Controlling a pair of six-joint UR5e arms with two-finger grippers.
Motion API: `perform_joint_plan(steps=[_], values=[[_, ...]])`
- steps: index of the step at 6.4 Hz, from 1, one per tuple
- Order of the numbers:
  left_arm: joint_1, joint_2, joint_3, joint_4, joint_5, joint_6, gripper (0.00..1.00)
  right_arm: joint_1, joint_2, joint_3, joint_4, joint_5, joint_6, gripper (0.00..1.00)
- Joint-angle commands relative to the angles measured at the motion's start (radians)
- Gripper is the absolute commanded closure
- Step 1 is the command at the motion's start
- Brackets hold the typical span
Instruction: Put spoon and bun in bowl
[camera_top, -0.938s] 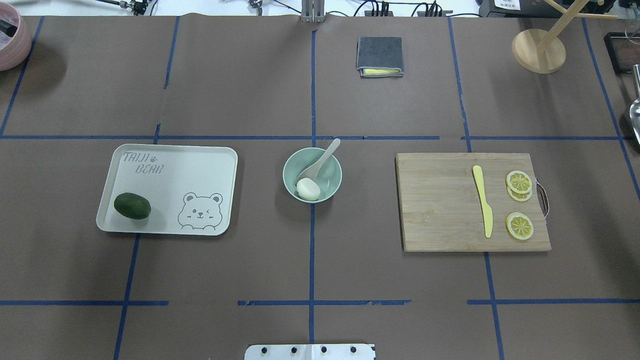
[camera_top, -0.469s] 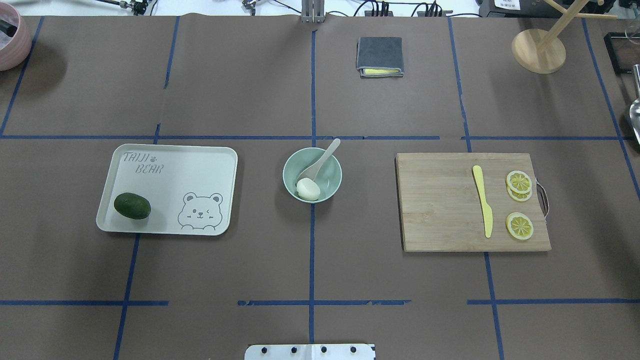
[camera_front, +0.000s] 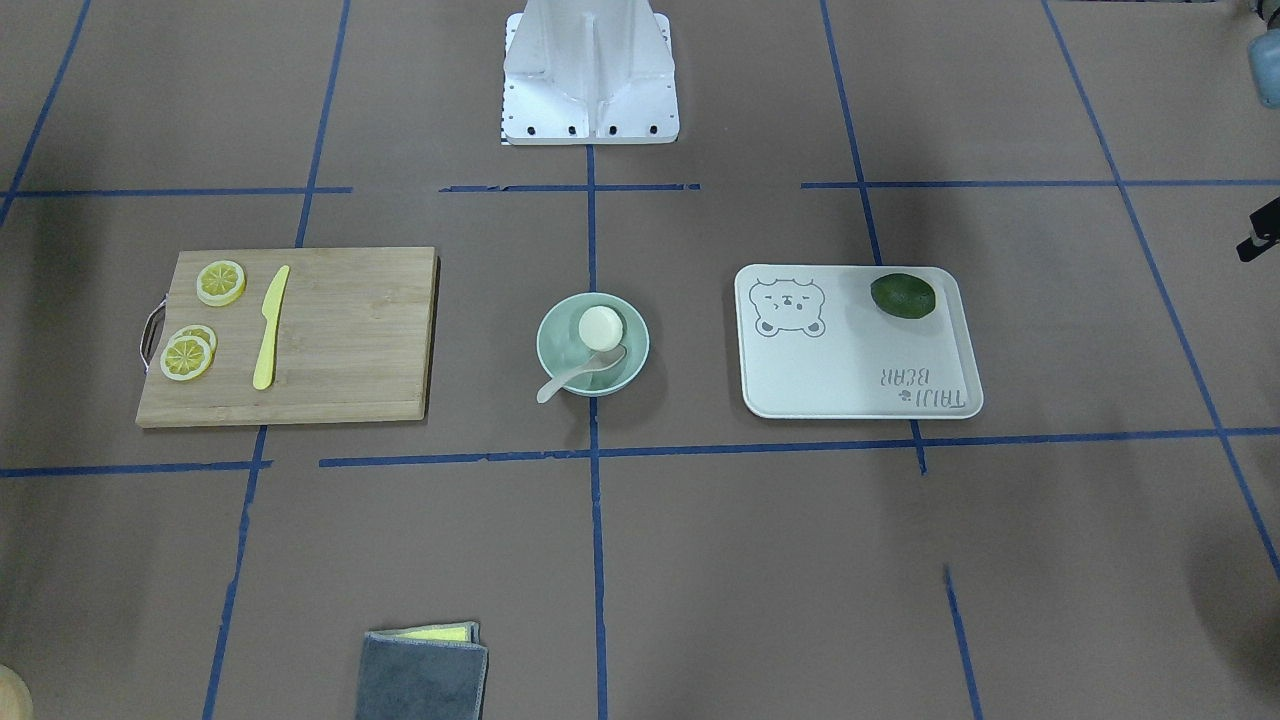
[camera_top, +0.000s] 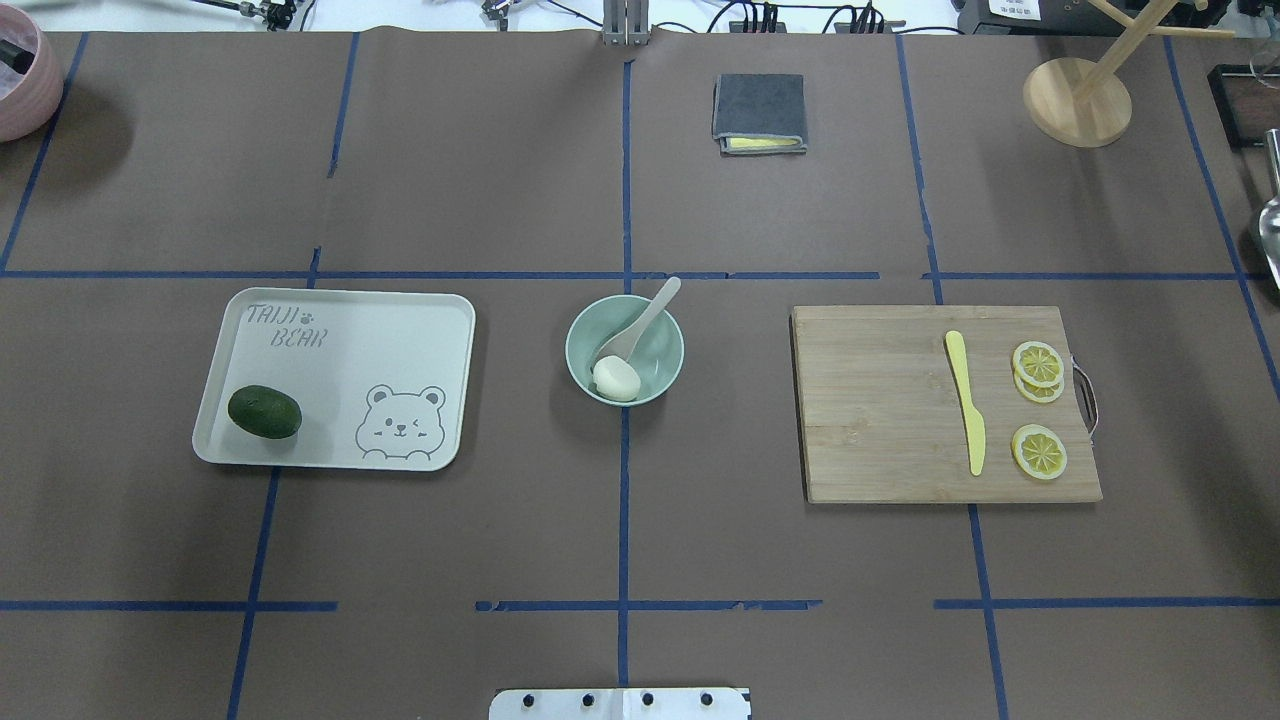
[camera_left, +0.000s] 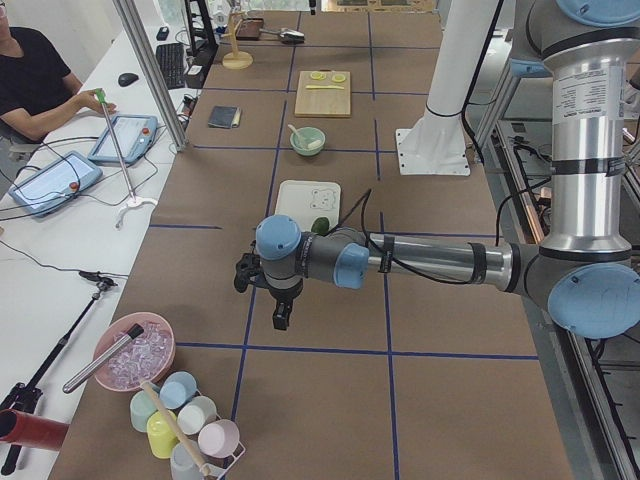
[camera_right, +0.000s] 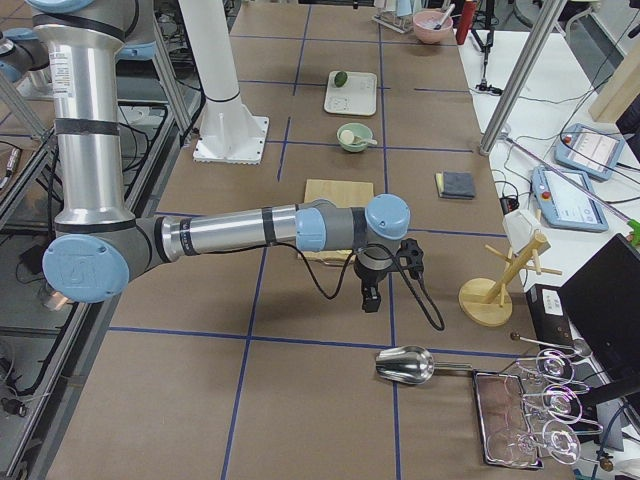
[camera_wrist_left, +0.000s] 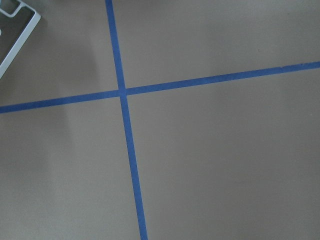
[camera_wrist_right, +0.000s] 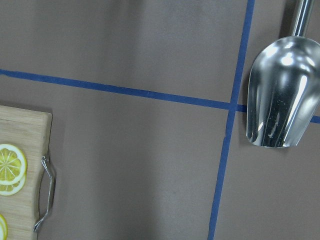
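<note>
The pale mint-green bowl (camera_top: 664, 362) stands at the table's middle. The white bun (camera_top: 617, 379) lies inside it at the near side. The off-white spoon (camera_top: 645, 320) rests with its scoop in the bowl and its handle over the far rim. The front-facing view shows the bowl (camera_front: 558, 345), bun (camera_front: 600, 326) and spoon (camera_front: 580, 373) the same way. My left gripper (camera_left: 281, 316) hangs over bare table far left of the bowl. My right gripper (camera_right: 369, 298) hangs just right of the cutting board. I cannot tell if either is open or shut.
A white bear tray (camera_top: 380, 340) with a green avocado (camera_top: 265, 412) lies left of the bowl. A wooden board (camera_top: 880, 410) with a yellow knife (camera_top: 966, 400) and lemon slices (camera_top: 1038, 362) lies right. A grey cloth (camera_top: 759, 112), wooden stand (camera_top: 1077, 100) and metal scoop (camera_wrist_right: 280, 95) sit farther off.
</note>
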Motion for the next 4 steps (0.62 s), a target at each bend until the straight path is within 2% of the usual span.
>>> perform_joint_plan(steps=[1, 2, 4], values=[[-0.044, -0.009, 0.000, 0.129, 0.011, 0.187, 0.00, 0.000, 0.005, -0.003, -0.002, 0.000, 0.000, 0.00], [-0.058, -0.004, -0.003, 0.169, 0.010, 0.204, 0.00, 0.000, 0.004, -0.003, -0.002, 0.002, 0.000, 0.00], [-0.056, -0.010, -0.003, 0.161, 0.007, 0.204, 0.00, 0.000, 0.005, 0.006, -0.003, 0.005, 0.000, 0.00]])
